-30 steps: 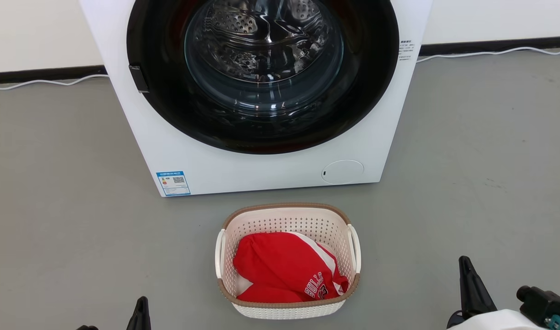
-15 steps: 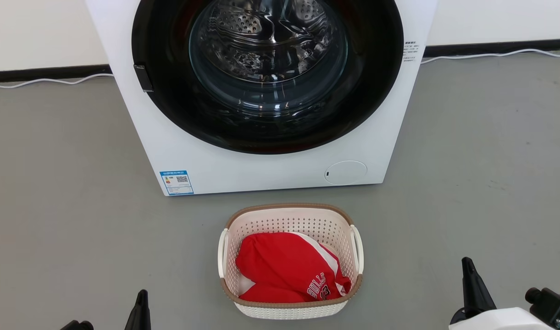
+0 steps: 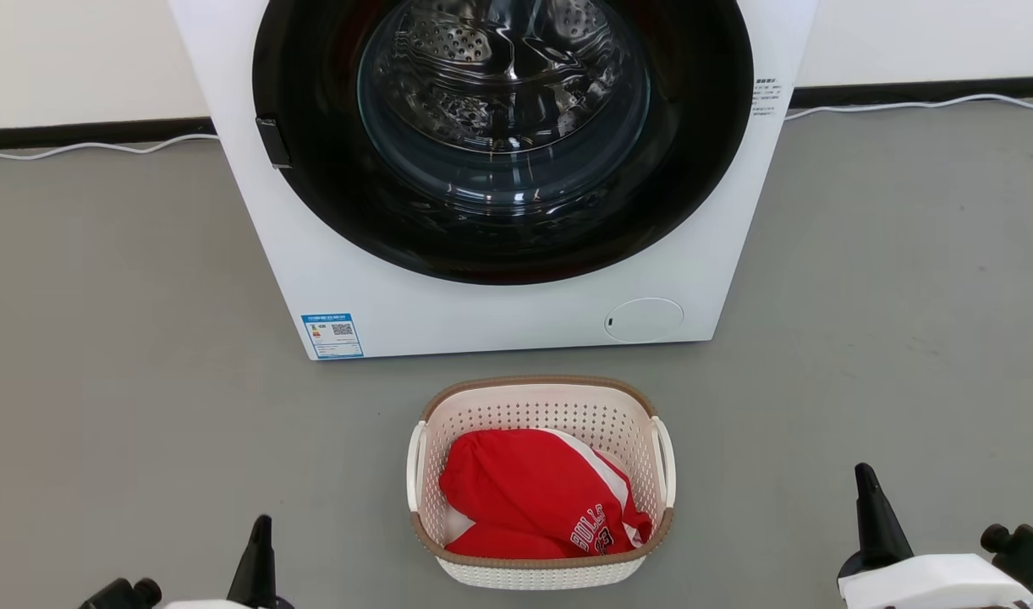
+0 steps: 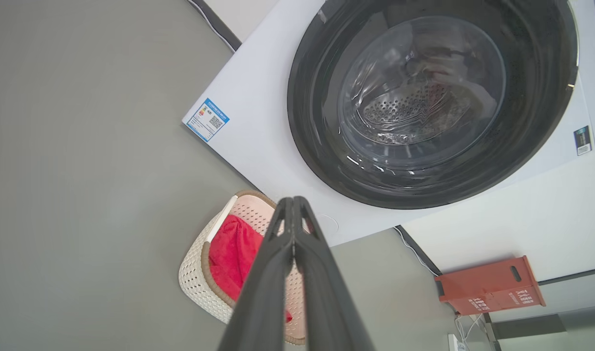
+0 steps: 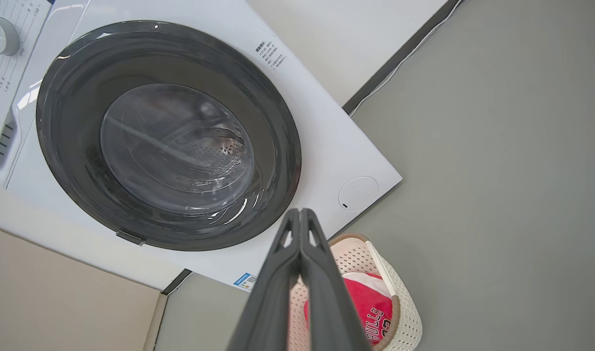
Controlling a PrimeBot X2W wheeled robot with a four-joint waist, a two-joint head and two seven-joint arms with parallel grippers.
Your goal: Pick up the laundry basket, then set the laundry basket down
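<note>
Now a red "BULLS" jersey [image 3: 524, 491] is seen in the basket [image 3: 537, 413]; the washer's [image 3: 482, 313] blue label [image 3: 332, 336] cannot be read; left gripper [image 4: 293, 201] and right gripper [image 5: 300, 213] are pressed closed, empty.

The left gripper [image 4: 293, 207] has two long fingers [image 4: 270, 278] of matt dark grey plastic. They are broad at the base and taper to thin tips, each with a narrow triangular opening just below the tip. The right gripper [image 5: 300, 217] is of the same make. In the head view each finger shows as a slim black spike. Beneath the right one sits a smooth white casing [image 3: 931, 582] with rounded edges, and a black knobbed fitting [image 3: 1019, 545] stands to its right. A similar black knob [image 3: 127, 592] lies to the left of the left spike.
</note>
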